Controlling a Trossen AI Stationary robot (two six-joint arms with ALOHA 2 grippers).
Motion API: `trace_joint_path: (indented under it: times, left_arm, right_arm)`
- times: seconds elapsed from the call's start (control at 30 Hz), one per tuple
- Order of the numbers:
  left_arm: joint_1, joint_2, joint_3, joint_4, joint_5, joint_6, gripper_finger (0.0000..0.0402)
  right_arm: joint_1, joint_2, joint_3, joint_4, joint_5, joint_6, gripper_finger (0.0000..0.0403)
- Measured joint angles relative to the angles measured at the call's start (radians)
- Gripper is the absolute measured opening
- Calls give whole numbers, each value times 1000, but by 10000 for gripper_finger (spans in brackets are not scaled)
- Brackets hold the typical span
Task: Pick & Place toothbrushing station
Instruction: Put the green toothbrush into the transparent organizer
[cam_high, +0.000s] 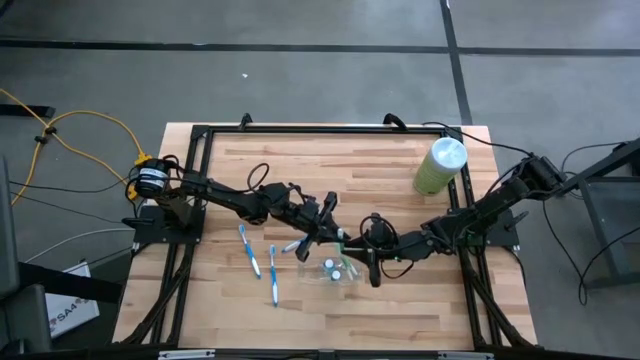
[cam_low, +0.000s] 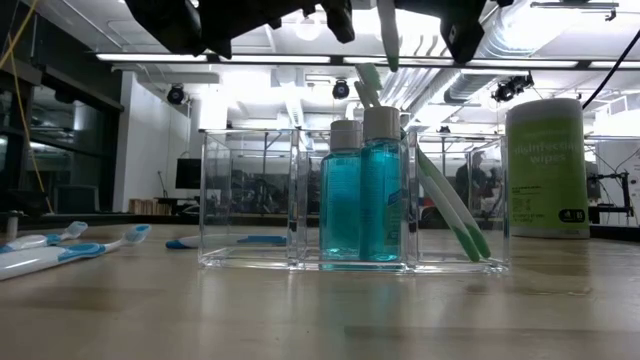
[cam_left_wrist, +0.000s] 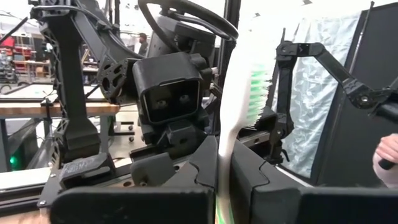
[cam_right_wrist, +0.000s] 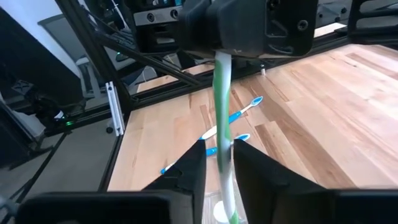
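High view: both grippers are meeting above the clear tray (cam_high: 335, 271) at the desk's (cam_high: 380, 170) six o'clock edge. Left wrist view: the left gripper (cam_left_wrist: 224, 168) is clenching a green toothbrush (cam_left_wrist: 239, 112). Right wrist view: the right gripper's (cam_right_wrist: 219, 158) jaws are flanking it, slightly released

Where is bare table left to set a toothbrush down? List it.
Free: the back strip of the wooden table, left of the wipes canister, and the front right corner. Crowded: the middle front, where the left pincer and right pincer meet over the clear tray, and beside it the loose blue toothbrushes.
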Motion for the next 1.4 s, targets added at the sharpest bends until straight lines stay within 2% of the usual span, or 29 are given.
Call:
trace_joint_path:
  times: [0.33, 0.47, 0.67, 0.77, 0.87, 1.03, 1.17, 1.4]
  left_arm:
    - [0, 0, 0, 0, 26, -16, 6]
    - [0, 0, 0, 0, 30, -18, 6]
    - [-13, 0, 0, -4, 76, -9, 6]
    - [-46, 0, 0, -32, 71, 68, 6]
    - [-96, 0, 0, -77, -11, 139, 6]
    - [-174, 0, 0, -150, -262, 245, 5]
    - [-221, 0, 0, -139, -427, 301, 5]
    - [-236, 0, 0, -84, -459, 307, 5]
  right_arm:
    - [0, 0, 0, -8, -35, -5, 132]
    - [0, -5, 0, -71, -38, -5, 152]
    - [4, -68, 0, -192, -103, 89, 161]
    - [19, -117, 0, -246, -162, 140, 158]
    - [46, -147, 0, -326, -184, 202, 154]
    - [103, -172, 0, -425, -182, 294, 146]
    - [152, -171, 0, -454, -128, 313, 141]
    - [210, -170, 0, -457, -46, 311, 136]
